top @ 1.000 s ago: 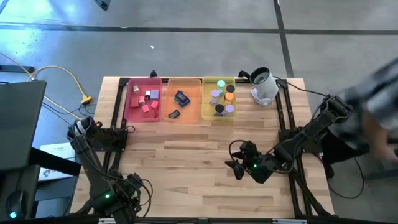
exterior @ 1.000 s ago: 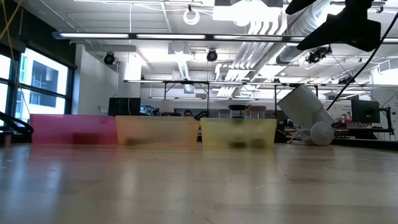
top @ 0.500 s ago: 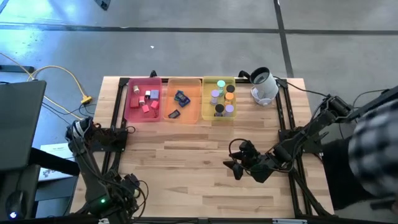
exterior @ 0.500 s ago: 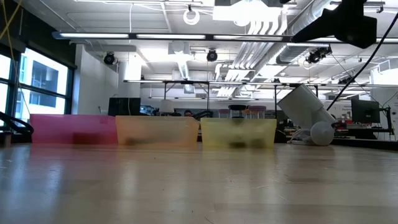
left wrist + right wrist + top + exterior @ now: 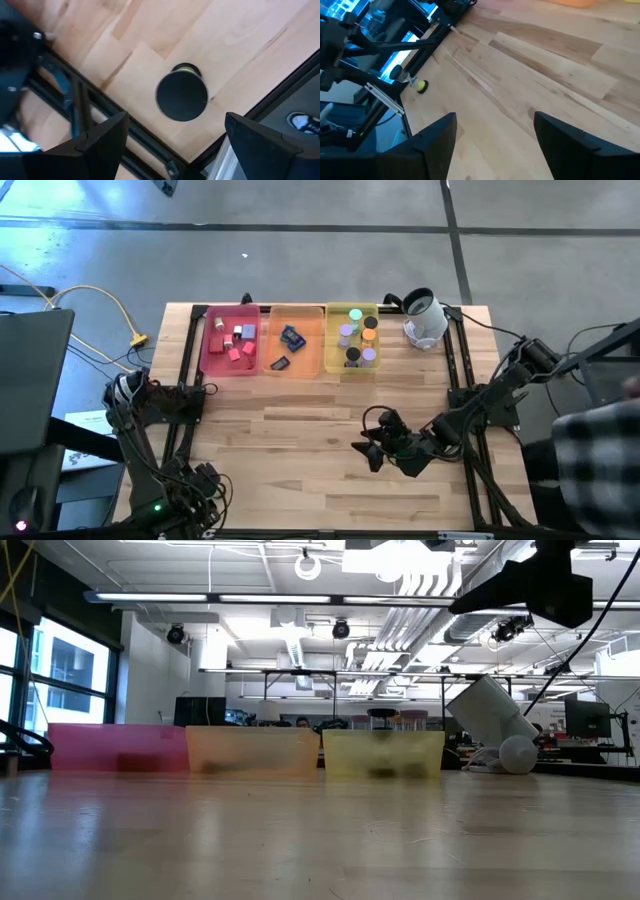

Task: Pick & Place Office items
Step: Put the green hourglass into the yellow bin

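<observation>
Black-topped container beneath my left gripper. My right gripper [image 5: 372,451] has drifted slightly leftward over the table [image 5: 300,480], fingers apart, empty. Left gripper [image 5: 205,485] hovering, fingers apart. Items [image 5: 235,340] all in trays [image 5: 290,366] but one; sorting isn't finished.

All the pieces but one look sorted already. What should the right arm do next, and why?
Probably pull back to rest. The right gripper hangs open and empty over bare table, and the office items sit in the three trays, only one container left out, beneath the left gripper.
</observation>
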You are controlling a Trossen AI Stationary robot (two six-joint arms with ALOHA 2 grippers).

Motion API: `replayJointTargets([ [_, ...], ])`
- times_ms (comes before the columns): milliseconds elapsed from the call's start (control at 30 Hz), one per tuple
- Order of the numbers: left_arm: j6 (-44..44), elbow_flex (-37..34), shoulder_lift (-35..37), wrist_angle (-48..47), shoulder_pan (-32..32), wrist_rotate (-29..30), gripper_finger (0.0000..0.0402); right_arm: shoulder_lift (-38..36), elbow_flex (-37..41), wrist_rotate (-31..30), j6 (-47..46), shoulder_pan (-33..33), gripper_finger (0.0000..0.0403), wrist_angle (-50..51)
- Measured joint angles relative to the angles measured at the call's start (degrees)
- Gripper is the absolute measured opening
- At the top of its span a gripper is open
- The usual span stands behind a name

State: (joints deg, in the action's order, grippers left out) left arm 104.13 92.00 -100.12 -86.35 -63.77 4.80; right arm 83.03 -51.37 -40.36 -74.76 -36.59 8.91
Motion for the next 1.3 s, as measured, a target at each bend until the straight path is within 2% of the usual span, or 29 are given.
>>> replayJointTargets([
  [533, -0.17, -3.30, 0.04, 5.75, -0.28, 1.48, 0.0318, 1.33, -0.02, 0.13, 4.39, -0.03, 0.0254, -8.55],
  [1300, 4.09, -9.49, 0.34, 10.19, -0.28, 3.05, 0.0318, 1.33, -0.02, 0.00, 4.49, 0.01, 0.0254, -8.70],
])
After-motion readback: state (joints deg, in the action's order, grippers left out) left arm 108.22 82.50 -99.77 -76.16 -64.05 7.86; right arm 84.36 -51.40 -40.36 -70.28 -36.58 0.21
